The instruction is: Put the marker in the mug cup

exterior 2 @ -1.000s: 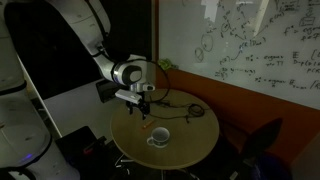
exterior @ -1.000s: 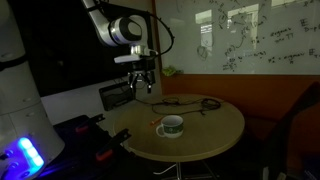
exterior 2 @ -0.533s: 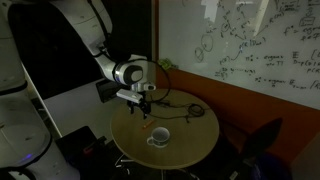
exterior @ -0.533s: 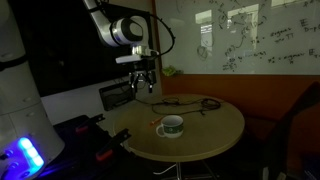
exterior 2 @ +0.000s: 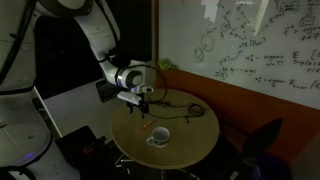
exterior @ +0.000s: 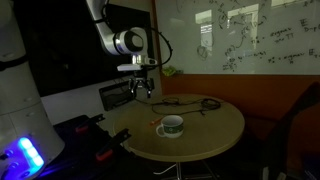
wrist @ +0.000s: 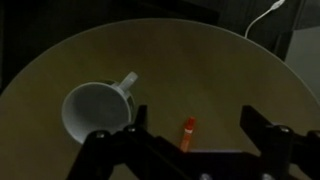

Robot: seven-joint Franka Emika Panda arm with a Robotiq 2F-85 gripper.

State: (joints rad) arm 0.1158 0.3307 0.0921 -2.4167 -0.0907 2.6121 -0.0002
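the marker [wrist: 188,134] is seen below and between the wide-open, empty fingers of the gripper [wrist: 195,116], lengthwise across their closing line, the mug [wrist: 95,110] just beside

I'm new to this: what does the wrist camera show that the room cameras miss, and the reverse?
Only the wrist view looks straight down into the mug cup, which looks empty, with the marker beside it, framed between the open gripper's fingers. Only an exterior view shows the whole arm, the whiteboard, a black cable and the gripper hanging above the table. Both show mug cup, marker and round table.
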